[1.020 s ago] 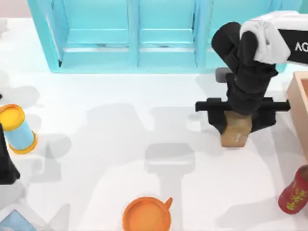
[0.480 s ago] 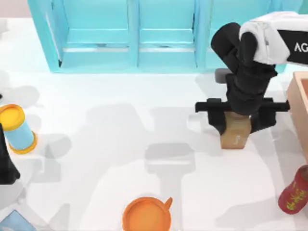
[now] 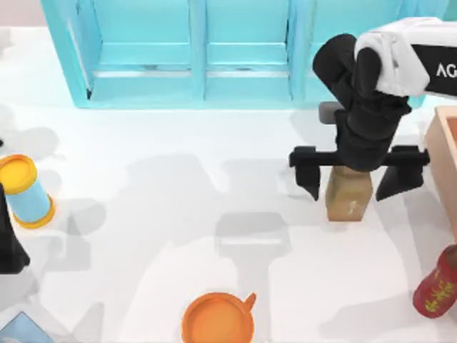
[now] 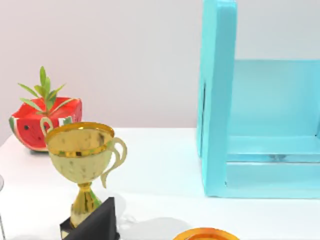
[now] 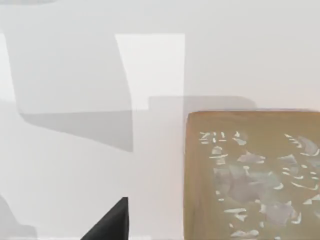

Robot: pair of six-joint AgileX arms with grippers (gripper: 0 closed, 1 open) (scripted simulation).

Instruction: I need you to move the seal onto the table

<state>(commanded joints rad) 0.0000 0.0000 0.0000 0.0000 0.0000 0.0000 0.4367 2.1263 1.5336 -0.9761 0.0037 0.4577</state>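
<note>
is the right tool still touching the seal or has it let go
Apart. In the top view the right tool has spread wide since a moment ago, with white table showing between each finger and the seal.

Seal [image 3: 348, 198]: sitting upright on the table [image 3: 178, 193], right of centre.
Right gripper [image 3: 357, 182]: hovering over it, fingers spreading wide, touching nothing.
Left arm: idling at the left edge.
</note>
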